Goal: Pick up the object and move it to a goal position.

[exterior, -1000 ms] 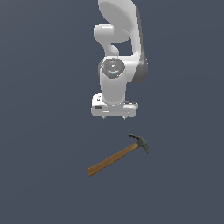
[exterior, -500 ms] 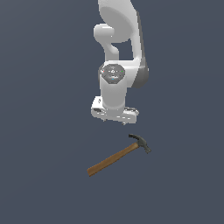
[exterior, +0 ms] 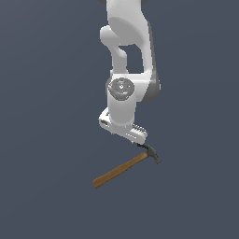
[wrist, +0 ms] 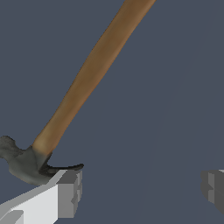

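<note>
My claw (wrist: pixel 140 190) hangs low over the flat dark grey floor (exterior: pixel 46 116), its two pale fingers spread wide apart with nothing between them. In the wrist view one finger (wrist: pixel 70 190) stands just beside the hammer's head, and the other shows only as a grey tip at the far edge of the picture; the gap between them is bare floor.

The hammer (exterior: pixel 126 168) lies flat on the floor. In the exterior view its brown wooden handle (exterior: pixel 119 172) runs from the butt at about eight o'clock up to the dark grey metal head (exterior: pixel 152 152) at about two o'clock. The head sits right under the end of my hand nearest the exterior view's right, at roughly five o'clock from my wrist joint (exterior: pixel 121 87). Whether my fingertip touches the head I cannot tell; in the wrist view the curved claw of the head reaches to the finger's upper corner.

The handle lies outside my open fingers rather than between them, stretching away from the head across the floor. My white arm (exterior: pixel 128 42) rises straight above the hand and out of the picture's top.
</note>
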You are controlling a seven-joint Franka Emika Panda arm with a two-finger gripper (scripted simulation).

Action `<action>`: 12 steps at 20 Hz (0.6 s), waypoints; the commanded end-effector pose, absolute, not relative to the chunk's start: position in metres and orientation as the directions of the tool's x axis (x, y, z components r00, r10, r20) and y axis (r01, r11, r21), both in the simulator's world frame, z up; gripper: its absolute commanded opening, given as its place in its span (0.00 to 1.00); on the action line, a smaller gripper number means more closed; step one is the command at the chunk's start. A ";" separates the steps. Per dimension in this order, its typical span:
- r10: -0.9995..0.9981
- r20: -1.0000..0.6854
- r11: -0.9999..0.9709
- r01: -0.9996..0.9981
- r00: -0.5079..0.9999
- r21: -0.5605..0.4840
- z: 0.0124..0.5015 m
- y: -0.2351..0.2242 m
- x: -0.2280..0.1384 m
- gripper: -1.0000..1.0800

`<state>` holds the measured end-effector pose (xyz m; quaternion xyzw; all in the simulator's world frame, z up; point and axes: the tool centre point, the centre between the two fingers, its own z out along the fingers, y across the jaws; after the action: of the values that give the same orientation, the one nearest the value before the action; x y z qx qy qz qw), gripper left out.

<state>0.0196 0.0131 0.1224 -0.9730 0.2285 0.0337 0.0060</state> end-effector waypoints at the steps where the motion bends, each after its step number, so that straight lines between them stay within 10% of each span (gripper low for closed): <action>1: -0.505 -0.063 -0.863 -0.505 0.861 0.006 0.118 0.014 0.027 0.96; 12: -0.731 -0.037 -0.682 -0.731 0.681 0.013 0.097 0.018 0.058 0.96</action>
<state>0.0541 0.0176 0.1002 -0.9248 0.3799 0.0215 0.0021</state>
